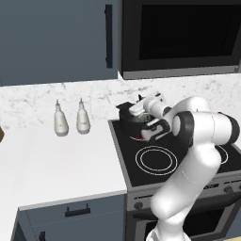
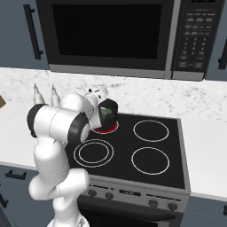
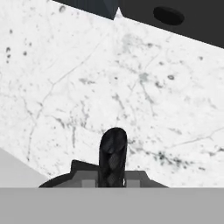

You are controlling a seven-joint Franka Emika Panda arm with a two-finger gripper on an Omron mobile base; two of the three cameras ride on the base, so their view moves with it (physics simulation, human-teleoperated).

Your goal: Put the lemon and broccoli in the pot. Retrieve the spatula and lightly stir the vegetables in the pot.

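The black pot (image 1: 126,118) stands on the stove's rear-left burner, and in the right base view the pot (image 2: 111,116) shows the green broccoli (image 2: 105,111) inside. My gripper (image 1: 140,110) hangs at the pot's mouth, facing the marble wall. It is shut on the spatula, whose black handle (image 3: 113,155) rises between the fingers in the hand view; a short black tip of the spatula (image 1: 140,98) pokes up above the hand. The spatula's head is hidden behind my hand and the pot. I cannot make out the lemon.
Two white bottles (image 1: 60,121) (image 1: 83,119) stand on the counter left of the stove (image 2: 150,153). The burner (image 2: 107,128) under the pot glows red. A microwave (image 2: 111,33) hangs above, close over the arm. The marble backsplash (image 3: 109,78) is right ahead of the hand.
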